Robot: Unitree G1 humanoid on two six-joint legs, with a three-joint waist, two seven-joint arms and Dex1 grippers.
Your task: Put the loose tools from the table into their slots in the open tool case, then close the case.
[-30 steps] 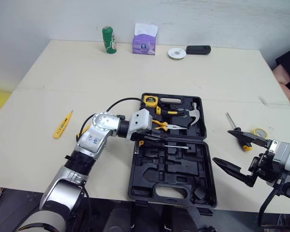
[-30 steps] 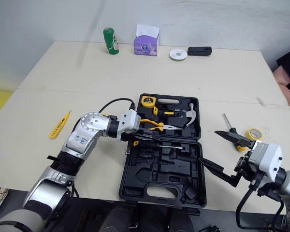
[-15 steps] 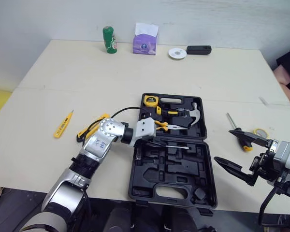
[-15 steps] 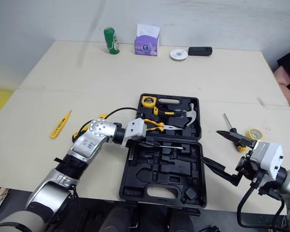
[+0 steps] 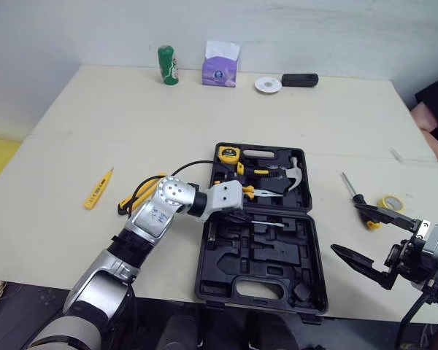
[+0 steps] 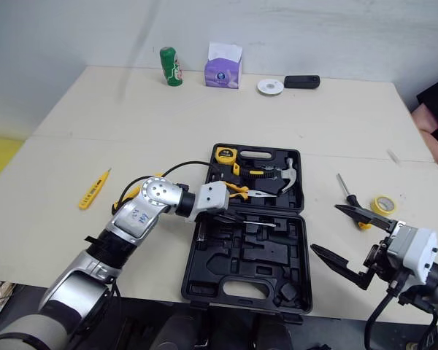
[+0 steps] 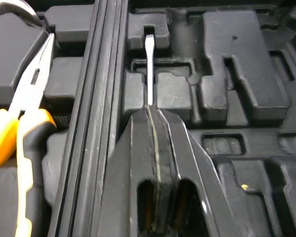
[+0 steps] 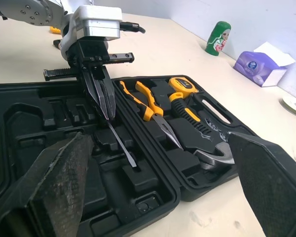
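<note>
Left fingers (image 7: 182,143) clenched on the screwdriver (image 7: 148,69), blade along its slot (image 7: 149,34) in the tool case (image 5: 310,248) — released tilted, it'll likely sit proud and block the lid. Right fingers (image 5: 361,261) spread, empty, beside the case.

Left hand (image 6: 231,216) over case (image 6: 242,264); seemingly grips screwdriver (image 6: 260,222)

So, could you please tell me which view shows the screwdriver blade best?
The left wrist view: the blade runs from the shut left hand to a case slot. The right wrist view shows it side-on; the eye views, a thin line.
</note>
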